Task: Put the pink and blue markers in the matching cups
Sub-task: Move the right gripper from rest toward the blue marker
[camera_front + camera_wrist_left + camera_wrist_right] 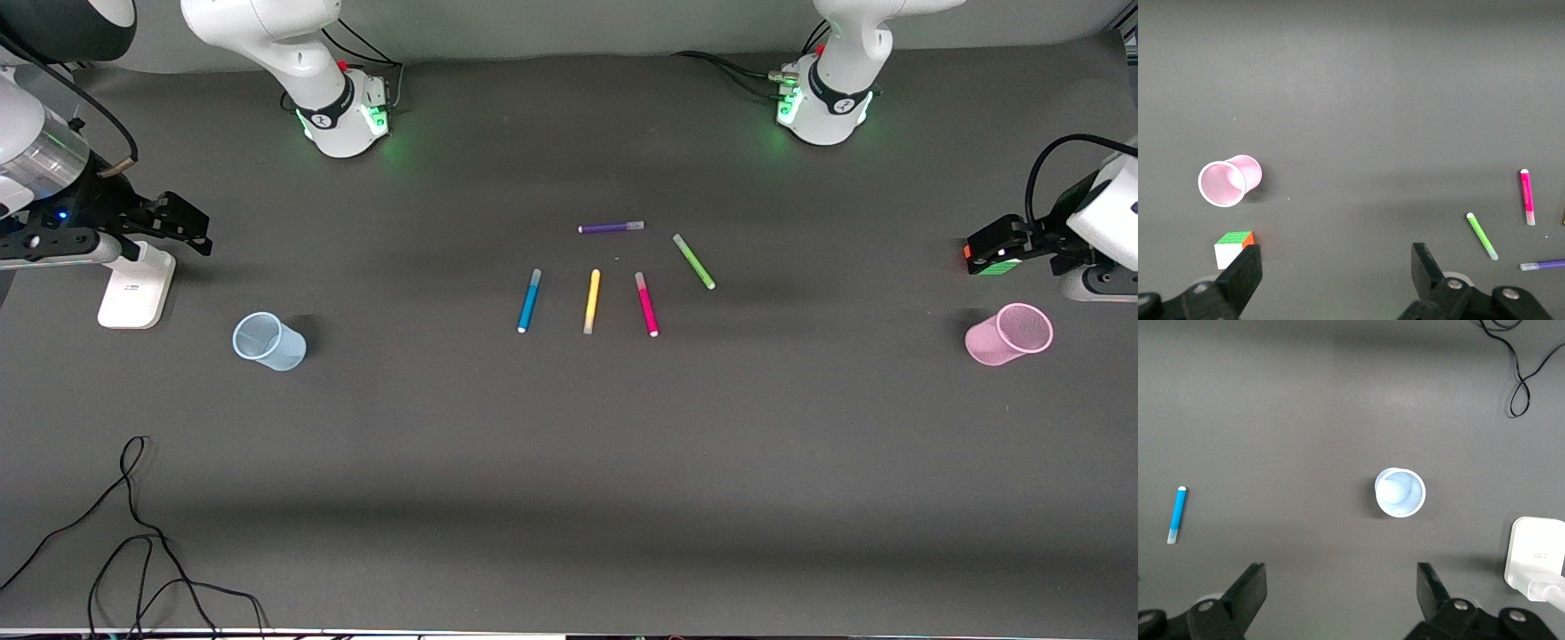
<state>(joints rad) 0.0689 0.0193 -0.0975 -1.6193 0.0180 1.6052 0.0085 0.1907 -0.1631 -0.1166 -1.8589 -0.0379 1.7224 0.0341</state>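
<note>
The blue marker (529,300) and the pink marker (646,304) lie flat mid-table, with a yellow pen between them. The pale blue cup (269,341) stands upright toward the right arm's end. The pale pink cup (1009,335) stands upright toward the left arm's end. My right gripper (191,227) is open and empty, hovering over the table beside the blue cup (1400,493); its view also shows the blue marker (1177,515). My left gripper (1009,240) is open and empty, hovering by the pink cup (1229,181); the pink marker (1527,197) shows farther off.
A yellow pen (592,301), a green pen (693,261) and a purple pen (611,228) lie with the markers. A multicoloured cube (1233,248) sits under the left gripper's finger. A white stand (136,286) is by the blue cup. Black cable (133,533) lies at the near corner.
</note>
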